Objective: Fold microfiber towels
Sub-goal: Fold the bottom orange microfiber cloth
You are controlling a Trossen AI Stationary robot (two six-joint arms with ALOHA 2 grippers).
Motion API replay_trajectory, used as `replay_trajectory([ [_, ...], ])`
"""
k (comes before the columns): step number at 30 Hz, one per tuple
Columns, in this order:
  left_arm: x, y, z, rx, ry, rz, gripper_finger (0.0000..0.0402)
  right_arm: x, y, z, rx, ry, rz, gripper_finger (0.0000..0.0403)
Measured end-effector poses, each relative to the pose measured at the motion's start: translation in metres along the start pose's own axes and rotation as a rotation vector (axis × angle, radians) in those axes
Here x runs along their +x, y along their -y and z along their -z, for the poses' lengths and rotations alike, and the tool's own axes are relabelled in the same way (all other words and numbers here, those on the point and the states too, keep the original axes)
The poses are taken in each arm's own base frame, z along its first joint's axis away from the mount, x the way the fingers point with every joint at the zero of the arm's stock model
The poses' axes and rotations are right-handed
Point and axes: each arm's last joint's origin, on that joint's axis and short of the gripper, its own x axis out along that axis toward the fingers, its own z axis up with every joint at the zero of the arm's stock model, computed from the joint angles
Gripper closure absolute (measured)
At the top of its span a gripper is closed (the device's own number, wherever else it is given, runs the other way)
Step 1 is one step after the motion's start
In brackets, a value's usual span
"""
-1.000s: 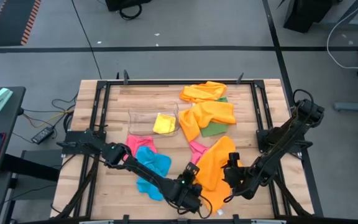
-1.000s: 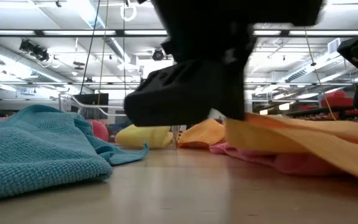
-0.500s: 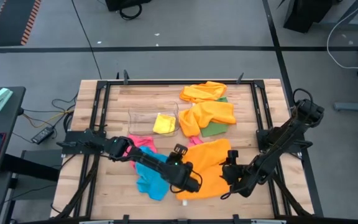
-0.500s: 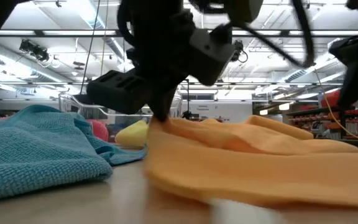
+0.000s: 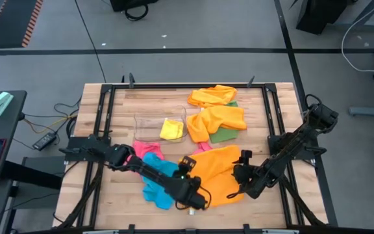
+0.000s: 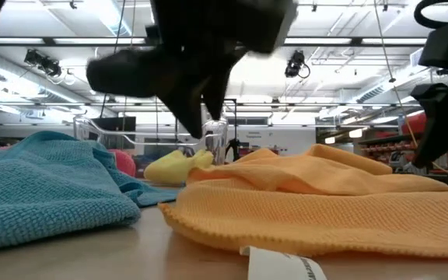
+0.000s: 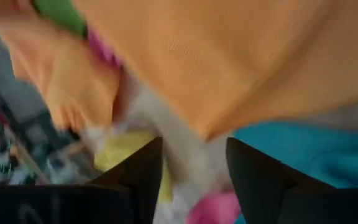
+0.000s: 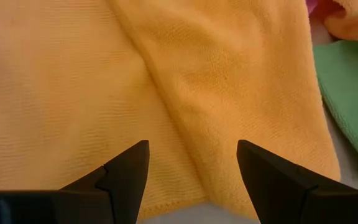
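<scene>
You have the folded orange towel (image 5: 216, 174) lying near the table's (image 5: 265, 117) front edge, the left gripper (image 5: 195, 200) parted and empty at its corner, the right gripper (image 5: 244, 188) spread wide beside it.

near edge: my left gripper (image 5: 193, 200) hangs open over the orange towel (image 5: 216, 174), nothing between my fingers | left side: blue towel (image 5: 158, 179) heaped just beside | right side: my right gripper (image 5: 245, 182) crowds the towel's far edge | behind: clear bin (image 5: 149, 127), more heaped towels (image 5: 216, 110) | free: bare table (image 5: 274, 117) by the right rail
</scene>
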Motion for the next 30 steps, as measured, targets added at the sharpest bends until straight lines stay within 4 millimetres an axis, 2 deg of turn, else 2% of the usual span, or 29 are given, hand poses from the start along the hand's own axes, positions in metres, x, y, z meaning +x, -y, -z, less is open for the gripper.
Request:
replay_trajectory([
  [4,-0.011,0.013,-0.015,0.005,0.152,0.007,0.02,-0.002,-0.002,-0.005,0.0,0.016,-0.014,0.0151],
  [8,-0.002,0.025,-0.026,0.052,0.246,0.081,0.0211,-0.003,-0.004,-0.007,0.008,0.025,-0.022,0.0151],
  [17,0.027,0.038,-0.029,0.085,0.253,0.07,0.0258,-0.003,-0.004,-0.007,0.01,0.026,-0.024,0.0151],
  [24,0.022,0.038,-0.031,0.076,0.275,0.05,0.0299,-0.003,-0.004,-0.007,0.015,0.031,-0.028,0.0151],
  [30,0.016,0.041,-0.032,0.109,0.301,0.029,0.0318,-0.003,-0.004,-0.008,0.018,0.033,-0.03,0.0151],
])
